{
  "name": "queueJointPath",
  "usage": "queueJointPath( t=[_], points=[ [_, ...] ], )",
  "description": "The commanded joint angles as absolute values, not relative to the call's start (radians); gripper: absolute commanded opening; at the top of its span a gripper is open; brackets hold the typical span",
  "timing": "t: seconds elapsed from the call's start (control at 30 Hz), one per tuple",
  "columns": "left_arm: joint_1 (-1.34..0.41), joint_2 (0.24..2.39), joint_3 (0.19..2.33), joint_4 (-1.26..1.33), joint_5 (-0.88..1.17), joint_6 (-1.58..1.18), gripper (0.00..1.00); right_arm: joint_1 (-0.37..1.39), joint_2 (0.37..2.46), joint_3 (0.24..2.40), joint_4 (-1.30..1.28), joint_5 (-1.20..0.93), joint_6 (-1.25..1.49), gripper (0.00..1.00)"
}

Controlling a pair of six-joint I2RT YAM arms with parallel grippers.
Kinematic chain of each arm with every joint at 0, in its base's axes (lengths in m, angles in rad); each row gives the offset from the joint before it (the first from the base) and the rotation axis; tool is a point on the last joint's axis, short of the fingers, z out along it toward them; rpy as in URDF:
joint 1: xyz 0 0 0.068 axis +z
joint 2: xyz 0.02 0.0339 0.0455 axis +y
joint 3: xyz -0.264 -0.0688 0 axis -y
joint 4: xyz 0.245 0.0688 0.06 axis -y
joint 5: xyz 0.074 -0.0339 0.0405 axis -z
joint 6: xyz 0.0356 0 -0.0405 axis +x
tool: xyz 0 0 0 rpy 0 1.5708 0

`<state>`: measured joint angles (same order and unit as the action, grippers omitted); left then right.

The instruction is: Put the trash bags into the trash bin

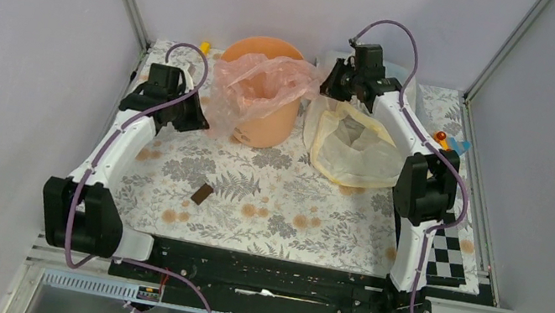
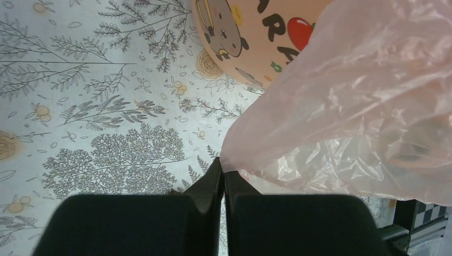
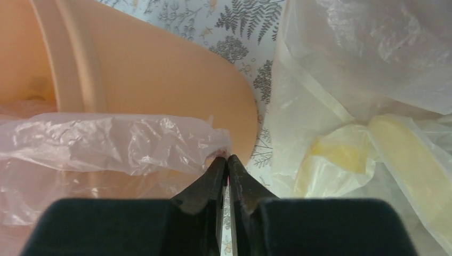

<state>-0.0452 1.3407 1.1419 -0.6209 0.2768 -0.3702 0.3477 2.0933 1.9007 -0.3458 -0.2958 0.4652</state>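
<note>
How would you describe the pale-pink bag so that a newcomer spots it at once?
Find the round peach-orange bucket at the back of the flowered table. Draped over its rim and down its side is the pale-pink bag. Unlike the cream-yellow bag lying on the table to the right, it is see-through pink and hangs on the bucket.

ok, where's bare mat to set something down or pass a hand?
Free: the near half of the mat, in front of the bin and cream-yellow bag; only a small dark chip lies there. Crowded: the far side, with bin, pink trash bag draped over it, left fingers and right fingers shut on that bag.
</note>
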Motion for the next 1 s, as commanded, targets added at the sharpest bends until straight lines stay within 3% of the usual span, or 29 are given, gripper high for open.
queueJointPath(
  t=[0.0,0.2,0.3,0.47,0.6,0.9,0.97],
  points=[
    [-0.043,1.365,1.13,-0.54,0.317,-0.368,0.0,0.35,2.003,1.895,-0.288,-0.239,0.41,0.17],
    [-0.04,1.343,1.129,-0.516,0.195,-0.362,0.0,0.347,1.921,1.884,-0.261,-0.279,0.373,0.29],
    [-0.037,1.285,1.12,-0.476,0.148,-0.372,0.0,0.347,1.874,1.858,-0.262,-0.349,0.361,0.53],
    [-0.037,1.254,1.126,-0.462,0.148,-0.377,0.0,0.35,1.733,1.702,-0.213,-0.425,0.39,0.84],
    [-0.037,1.267,1.127,-0.464,0.186,-0.382,0.0,0.384,1.618,1.588,-0.18,-0.368,0.439,0.98],
    [-0.037,1.271,1.132,-0.477,0.181,-0.369,0.0,0.46,1.527,1.471,-0.163,-0.225,0.538,0.99],
    [-0.037,1.275,1.139,-0.486,0.172,-0.364,0.0,0.464,1.539,1.46,-0.149,-0.236,0.541,0.9]
  ],
)
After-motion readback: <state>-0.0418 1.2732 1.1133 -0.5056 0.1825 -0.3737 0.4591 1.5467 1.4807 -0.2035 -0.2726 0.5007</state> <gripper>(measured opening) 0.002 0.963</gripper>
